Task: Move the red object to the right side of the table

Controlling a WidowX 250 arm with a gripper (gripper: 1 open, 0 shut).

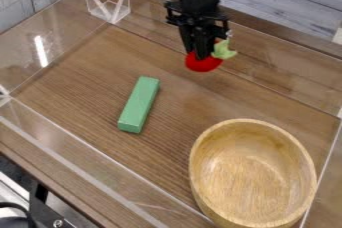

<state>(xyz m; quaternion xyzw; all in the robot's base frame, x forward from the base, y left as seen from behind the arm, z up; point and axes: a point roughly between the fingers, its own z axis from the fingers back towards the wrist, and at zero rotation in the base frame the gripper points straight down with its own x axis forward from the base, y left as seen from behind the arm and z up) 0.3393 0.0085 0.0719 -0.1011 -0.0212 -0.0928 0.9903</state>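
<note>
The red object [203, 63], a small round toy fruit with a light-green leafy stub [223, 49] on its right, hangs just above the table [80, 82] in the far middle-right area. My black gripper [201, 50] comes down from above and is shut on its top. The arm covers the upper part of the fruit. Whether the fruit touches the wood I cannot tell.
A long green block [138, 104] lies on the tabletop left of centre. A round wooden bowl [253, 173] stands at the near right. Low clear acrylic walls [107, 4] edge the table, with a grey plank wall behind.
</note>
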